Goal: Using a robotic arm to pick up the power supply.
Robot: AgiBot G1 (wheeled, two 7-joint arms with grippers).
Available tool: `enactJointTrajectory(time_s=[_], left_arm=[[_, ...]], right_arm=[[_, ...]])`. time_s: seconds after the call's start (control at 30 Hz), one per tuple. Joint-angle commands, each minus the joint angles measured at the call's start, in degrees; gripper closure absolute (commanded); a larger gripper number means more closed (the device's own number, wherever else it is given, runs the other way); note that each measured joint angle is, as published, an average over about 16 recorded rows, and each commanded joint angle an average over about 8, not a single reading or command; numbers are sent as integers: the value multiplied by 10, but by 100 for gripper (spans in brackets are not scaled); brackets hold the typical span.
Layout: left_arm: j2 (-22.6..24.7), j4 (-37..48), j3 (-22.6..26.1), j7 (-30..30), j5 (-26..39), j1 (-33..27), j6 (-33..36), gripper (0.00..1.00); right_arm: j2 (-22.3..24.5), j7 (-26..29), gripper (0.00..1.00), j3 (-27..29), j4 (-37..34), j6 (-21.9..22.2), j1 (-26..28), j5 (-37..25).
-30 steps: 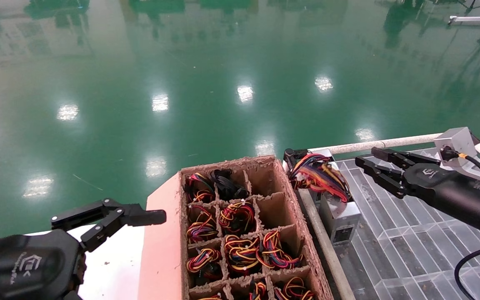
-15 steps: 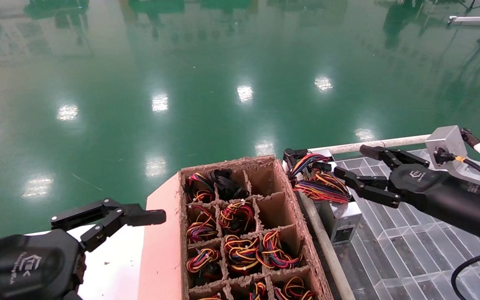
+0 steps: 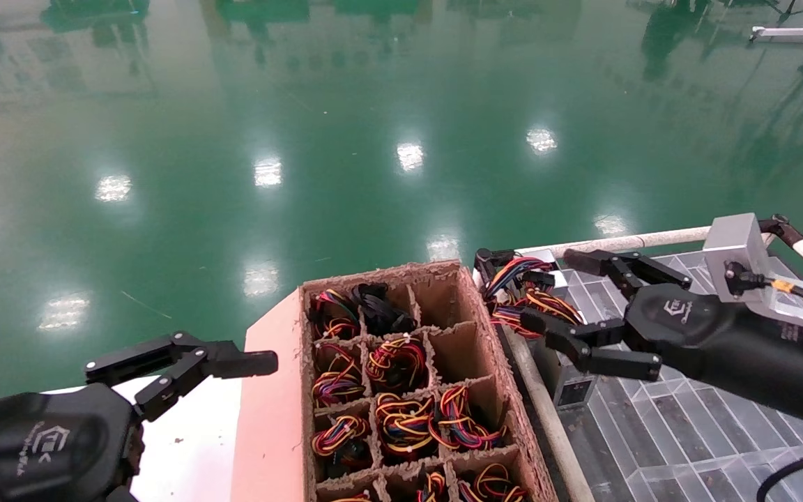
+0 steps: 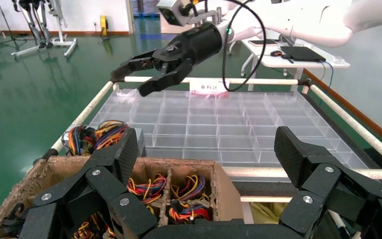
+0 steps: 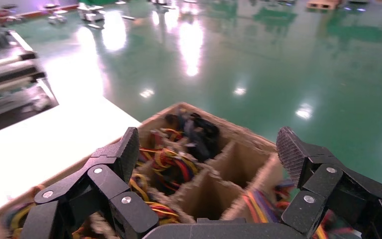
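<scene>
Brown cardboard divider box (image 3: 471, 293) in the foreground, split into square cells, most stuffed with coils of red, orange, yellow and black wires (image 3: 396, 362); black cable bundle (image 3: 378, 309) in a far cell, two far-right cells bare. Pink-white surface (image 3: 192, 446) alongside its left wall. Clear plastic grid tray (image 3: 687, 425) to the right, framed by a white tube rail (image 3: 610, 243). Glossy green floor (image 3: 346, 125) beyond, dotted with lamp reflections. White desk (image 4: 298, 59) with a dark laptop in the left wrist view's background.
</scene>
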Motion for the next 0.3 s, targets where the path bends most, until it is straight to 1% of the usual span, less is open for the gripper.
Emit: enactJointTrajectory(time_s=[0.03,0.2,0.3], left_arm=[[0,0,0,0,0,0,0,0],[0,0,0,0,0,0,0,0],[0,0,0,0,0,0,0,0]], right_arm=[[1,1,0,1,7,-12,-1,6],[5,3,0,2,26,-41,-3,20],[6,4,0,3,31,-50,-3,24]])
